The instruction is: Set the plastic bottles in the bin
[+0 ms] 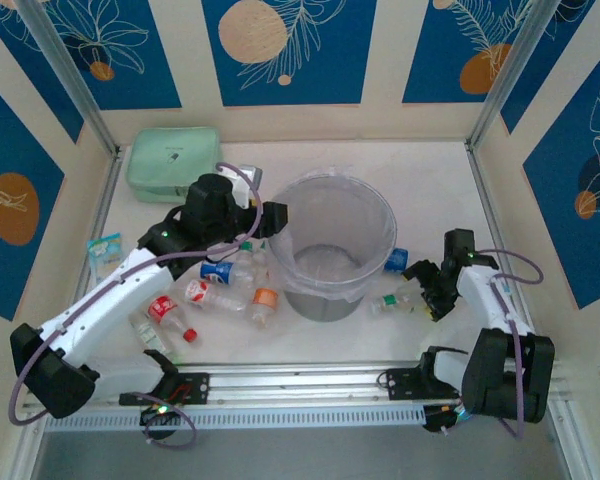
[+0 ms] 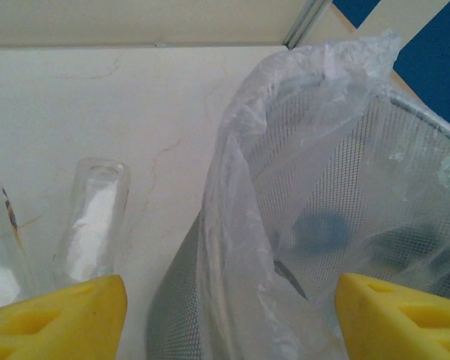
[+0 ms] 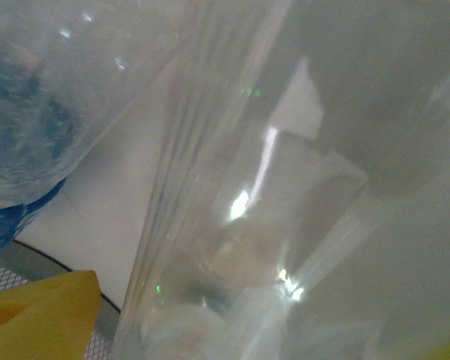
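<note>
Left gripper [image 2: 229, 319] open, fingers astride the left rim of the bin [image 1: 315, 285], nothing held. Right gripper [image 1: 421, 287] sits right of bin with a clear bottle [image 1: 388, 303] between its fingers (gripped or not: can't tell). Other bottles [image 1: 225, 285] lie left of bin.

Clear bottles [image 1: 205, 294] lying either side of upright, bag-lined grey bin [image 1: 325, 298], contents unclear

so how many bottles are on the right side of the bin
2: a blue-labelled bottle at the bin's right wall, and a green-labelled bottle lying nearer, beside the right hand. More may hide behind the bin.
</note>
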`<state>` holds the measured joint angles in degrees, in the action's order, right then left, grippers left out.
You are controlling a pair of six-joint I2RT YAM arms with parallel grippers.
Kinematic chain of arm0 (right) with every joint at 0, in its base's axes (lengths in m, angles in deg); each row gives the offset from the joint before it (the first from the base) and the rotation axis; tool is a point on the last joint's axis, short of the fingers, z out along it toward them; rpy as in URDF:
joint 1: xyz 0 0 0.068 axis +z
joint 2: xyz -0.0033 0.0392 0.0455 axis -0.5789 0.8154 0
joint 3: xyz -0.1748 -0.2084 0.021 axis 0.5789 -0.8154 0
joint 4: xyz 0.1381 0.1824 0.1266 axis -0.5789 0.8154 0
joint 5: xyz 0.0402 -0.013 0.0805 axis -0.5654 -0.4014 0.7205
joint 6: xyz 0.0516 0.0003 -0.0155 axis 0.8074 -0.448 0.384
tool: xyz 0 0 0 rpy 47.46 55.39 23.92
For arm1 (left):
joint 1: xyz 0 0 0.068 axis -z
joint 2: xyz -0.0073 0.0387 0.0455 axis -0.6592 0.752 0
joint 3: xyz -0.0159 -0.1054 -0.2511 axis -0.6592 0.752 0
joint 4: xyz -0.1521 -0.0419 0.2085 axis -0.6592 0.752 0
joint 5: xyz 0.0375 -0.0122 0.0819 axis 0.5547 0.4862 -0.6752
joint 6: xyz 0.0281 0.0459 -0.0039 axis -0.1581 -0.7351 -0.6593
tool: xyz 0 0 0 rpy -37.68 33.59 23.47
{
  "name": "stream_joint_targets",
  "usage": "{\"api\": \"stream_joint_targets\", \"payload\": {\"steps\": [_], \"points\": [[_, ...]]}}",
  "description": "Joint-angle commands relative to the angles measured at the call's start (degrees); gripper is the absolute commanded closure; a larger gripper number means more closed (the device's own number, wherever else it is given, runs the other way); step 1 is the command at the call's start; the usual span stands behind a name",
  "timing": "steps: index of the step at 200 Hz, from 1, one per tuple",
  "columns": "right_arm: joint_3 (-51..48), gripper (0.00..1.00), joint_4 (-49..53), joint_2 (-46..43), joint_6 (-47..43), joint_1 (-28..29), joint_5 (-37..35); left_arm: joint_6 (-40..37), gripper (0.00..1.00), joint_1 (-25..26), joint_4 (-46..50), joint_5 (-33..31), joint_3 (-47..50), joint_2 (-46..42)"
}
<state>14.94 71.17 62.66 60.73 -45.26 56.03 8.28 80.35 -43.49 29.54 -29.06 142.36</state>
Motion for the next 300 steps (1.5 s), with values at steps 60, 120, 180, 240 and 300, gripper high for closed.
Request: {"api": "stream_joint_targets", "payload": {"steps": [60, 120, 180, 240, 300], "points": [[-0.78, 0.37, -1.74, -0.16, -1.28, -1.09, 2.53, 2.4, 0.3, 2.33, -1.01, -2.67, -1.16, 3.51], [13.38, 0.57, 11.82, -11.73, -6.8, -1.27, 1.59, 2.93, 0.3, 2.36, -1.7, -4.04, -0.6, 2.98], [41.37, 0.76, 15.22, -15.36, -13.37, -0.53, 1.05, 3.46, 0.3, 2.46, -3.29, -4.31, 1.33, 2.27], [58.91, 0.86, 7.61, -5.69, -14.73, 24.09, 2.49, 4.2, 0.3, 2.46, -5.41, -4.53, 2.94, 1.82], [68.64, 0.89, 23.59, 15.93, -22.67, 51.15, -11.83, 5.15, 0.3, 2.45, -6.05, -7.96, 5.71, -0.88]]}}
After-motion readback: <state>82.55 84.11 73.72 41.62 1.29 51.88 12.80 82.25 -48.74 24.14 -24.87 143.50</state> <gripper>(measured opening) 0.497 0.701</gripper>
